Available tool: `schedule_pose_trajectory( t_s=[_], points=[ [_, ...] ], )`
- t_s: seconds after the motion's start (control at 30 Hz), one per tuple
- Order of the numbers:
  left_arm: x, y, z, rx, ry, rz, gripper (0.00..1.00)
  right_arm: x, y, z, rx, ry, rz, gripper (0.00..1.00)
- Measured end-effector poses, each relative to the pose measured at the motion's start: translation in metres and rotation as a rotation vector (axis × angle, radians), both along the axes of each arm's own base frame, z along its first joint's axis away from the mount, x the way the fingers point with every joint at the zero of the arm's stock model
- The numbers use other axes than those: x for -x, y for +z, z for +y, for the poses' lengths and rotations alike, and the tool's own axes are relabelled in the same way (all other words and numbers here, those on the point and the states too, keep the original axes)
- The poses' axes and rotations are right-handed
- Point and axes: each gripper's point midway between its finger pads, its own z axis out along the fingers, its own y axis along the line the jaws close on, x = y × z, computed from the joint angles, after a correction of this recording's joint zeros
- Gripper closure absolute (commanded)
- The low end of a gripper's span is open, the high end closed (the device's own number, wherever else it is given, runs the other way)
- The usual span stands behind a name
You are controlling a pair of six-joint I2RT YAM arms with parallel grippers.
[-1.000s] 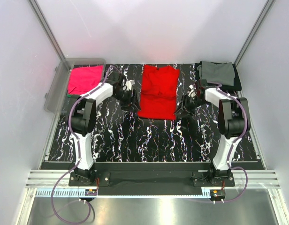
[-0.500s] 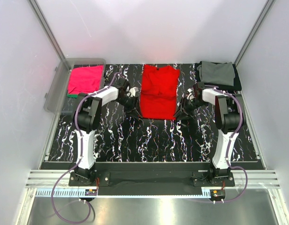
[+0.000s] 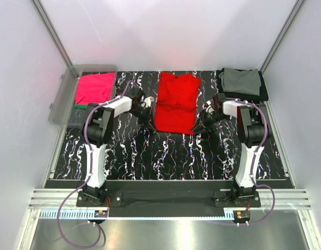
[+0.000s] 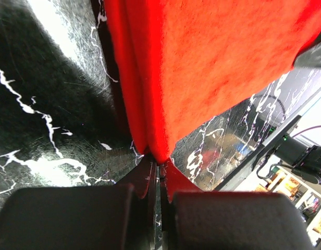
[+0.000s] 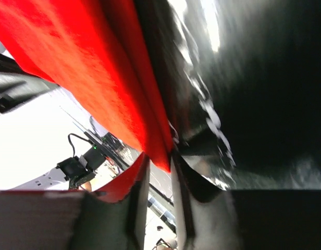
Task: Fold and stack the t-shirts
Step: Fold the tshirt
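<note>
The left arm (image 3: 94, 159) and right arm (image 3: 247, 156) have white link shells and black joints. Purple cables (image 3: 58, 221) loop along the lower frame. The left gripper (image 4: 159, 169) looks black.

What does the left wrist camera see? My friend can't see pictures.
The left gripper pinches the edge of the red t-shirt at the bottom of the view; the cloth rises to fill the upper right. The black, white-veined table lies on the left.

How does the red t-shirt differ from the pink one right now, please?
The red t-shirt lies mid-table, laid out long; the pink t-shirt sits far left, a compact folded rectangle. The left gripper and right gripper pinch the red one's near corners; nothing touches the pink one. Both are plain cloth.
</note>
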Motion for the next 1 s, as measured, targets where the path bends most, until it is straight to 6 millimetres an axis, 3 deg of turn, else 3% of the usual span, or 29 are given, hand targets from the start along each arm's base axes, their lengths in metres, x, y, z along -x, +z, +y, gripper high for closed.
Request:
schedule_pose_trajectory(
  t_s=[0.07, 0.2, 0.3, 0.4, 0.73, 0.83, 1.0],
  points=[
    [-0.001, 0.0, 0.0, 0.002, 0.0, -0.005, 1.0, 0.009, 0.0, -0.001, -0.001, -0.003, 0.013, 0.78],
    [-0.001, 0.001, -0.002, 0.002, -0.007, -0.011, 1.0, 0.018, 0.002, -0.001, -0.002, -0.005, 0.02, 1.0],
    [-0.001, 0.007, -0.002, 0.007, -0.015, -0.03, 1.0, 0.018, 0.009, -0.001, -0.005, -0.006, 0.0, 1.0],
    [-0.002, 0.027, -0.003, 0.021, -0.02, -0.074, 1.0, 0.018, 0.023, -0.002, -0.011, -0.009, -0.037, 1.0],
    [0.011, 0.128, -0.01, 0.1, -0.064, -0.316, 1.0, 0.037, 0.093, -0.013, -0.064, -0.036, -0.169, 1.0],
    [0.021, 0.142, -0.015, 0.112, -0.092, -0.351, 1.0, 0.047, 0.114, -0.016, -0.075, -0.04, -0.204, 1.0],
    [0.041, 0.144, -0.02, 0.11, -0.13, -0.346, 1.0, 0.058, 0.138, -0.016, -0.091, -0.035, -0.256, 1.0]
  ],
)
